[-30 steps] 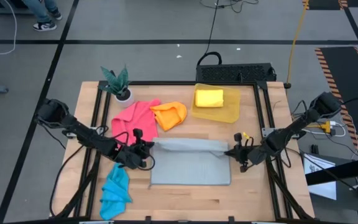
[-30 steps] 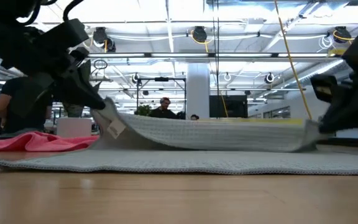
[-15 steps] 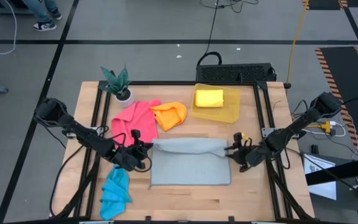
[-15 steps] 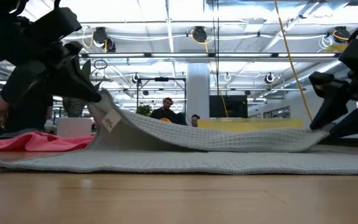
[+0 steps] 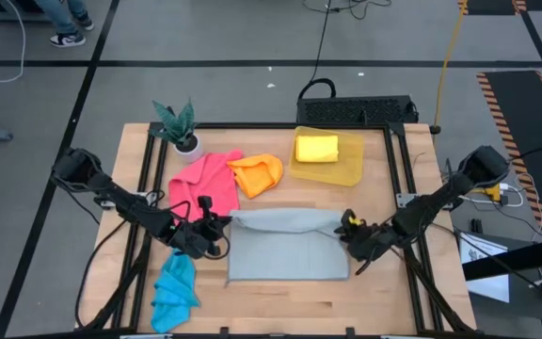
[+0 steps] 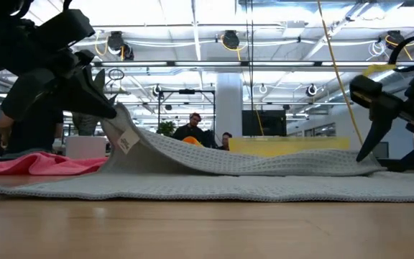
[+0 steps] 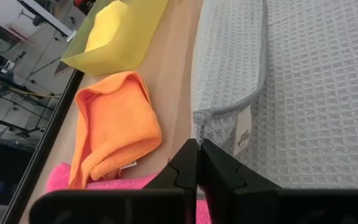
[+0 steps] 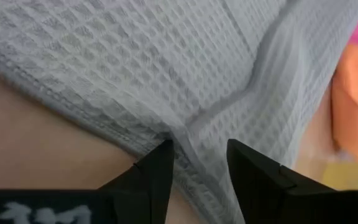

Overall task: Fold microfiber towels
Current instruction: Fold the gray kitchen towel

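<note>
The grey towel (image 5: 288,247) lies on the wooden table (image 5: 384,292), its far edge folded toward the middle. At its left corner the left gripper (image 5: 218,229) pinches the lifted hem shut; at its right corner the right gripper (image 5: 349,234) stands parted, fingers (image 8: 158,171) astride the hem — only the wrist view shows that. Beyond the towel lie pink (image 5: 202,176) and orange (image 5: 257,174) towels, then the yellow towel (image 5: 316,148) in its bin (image 5: 348,168). The low view alone shows people (image 6: 195,126) under ceiling lamps.

right claw (image 8: 197,163) parted, over grey towel (image 8: 166,68) edge | orange towel (image 8: 353,106) beyond grey towel
</note>
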Tool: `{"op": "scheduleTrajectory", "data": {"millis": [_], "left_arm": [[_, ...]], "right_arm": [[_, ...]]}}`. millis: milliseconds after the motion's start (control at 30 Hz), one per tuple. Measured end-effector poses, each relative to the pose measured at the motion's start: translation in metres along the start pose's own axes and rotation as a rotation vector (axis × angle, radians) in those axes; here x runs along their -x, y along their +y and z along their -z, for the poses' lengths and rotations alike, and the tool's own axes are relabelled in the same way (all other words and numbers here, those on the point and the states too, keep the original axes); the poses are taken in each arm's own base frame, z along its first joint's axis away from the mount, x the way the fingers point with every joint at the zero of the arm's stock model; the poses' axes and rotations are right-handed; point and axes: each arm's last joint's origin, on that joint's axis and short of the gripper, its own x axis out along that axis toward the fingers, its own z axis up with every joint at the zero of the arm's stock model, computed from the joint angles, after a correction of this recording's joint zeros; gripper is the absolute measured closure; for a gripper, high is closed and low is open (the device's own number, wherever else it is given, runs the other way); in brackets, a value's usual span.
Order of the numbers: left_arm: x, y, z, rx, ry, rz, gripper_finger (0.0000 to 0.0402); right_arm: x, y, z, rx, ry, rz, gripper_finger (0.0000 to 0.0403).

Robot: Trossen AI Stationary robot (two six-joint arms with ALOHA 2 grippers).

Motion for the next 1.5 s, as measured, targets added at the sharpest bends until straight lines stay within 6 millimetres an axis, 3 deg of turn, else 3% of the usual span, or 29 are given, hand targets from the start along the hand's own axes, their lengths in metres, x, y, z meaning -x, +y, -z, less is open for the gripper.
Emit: {"op": "scheduleTrajectory", "data": {"millis": [267, 500, 667, 1033, 1167, 1300, 1500], "left_arm": [[-0.005, 0.004, 0.0, 0.018, 0.018, 0.014, 0.0397], [-0.006, 0.006, 0.0, 0.019, 0.023, 0.016, 0.038], [-0.006, 0.006, 0.0, 0.013, 0.02, 0.017, 0.0396], [-0.004, 0.009, -0.018, -0.052, -0.066, -0.025, 0.0396], [0.003, 0.016, -0.025, -0.048, -0.097, -0.065, 0.0393], [0.022, 0.024, -0.033, -0.011, -0.171, -0.047, 0.0396], [0.059, 0.025, -0.039, 0.024, -0.3, 0.101, 0.0397]], "right_arm": [[-0.008, -0.002, -0.007, 0.168, 0.105, 0.1, 0.0298], [-0.003, -0.003, -0.009, 0.085, 0.093, 0.11, 0.0338], [0.002, -0.003, -0.01, 0.058, 0.076, 0.11, 0.0361], [0.018, -0.015, -0.009, -0.157, 0.028, 0.183, 0.0399], [0.029, -0.023, -0.008, -0.269, -0.006, 0.255, 0.0401], [0.04, -0.028, -0.009, -0.347, -0.073, 0.284, 0.0402], [0.055, -0.018, -0.017, -0.413, -0.227, 0.114, 0.0402]]}}
